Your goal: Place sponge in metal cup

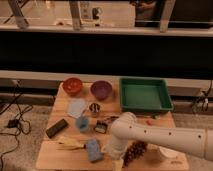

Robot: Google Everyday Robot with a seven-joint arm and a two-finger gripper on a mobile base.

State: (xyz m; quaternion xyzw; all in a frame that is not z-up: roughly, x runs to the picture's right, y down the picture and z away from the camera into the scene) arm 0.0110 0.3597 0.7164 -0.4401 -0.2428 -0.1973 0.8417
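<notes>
Medium-blue flat rectangular sponge lies on the wooden desk near its front edge, just right of a pale yellow object. Small metal cup stands upright further back, well apart from the sponge, between a pale blue flat sheet and the green rectangular tray. The gripper, on the white arm, hangs at the front edge, just right of the sponge and beside a dark reddish cluster; it is open. Black rectangular block at left.
</notes>
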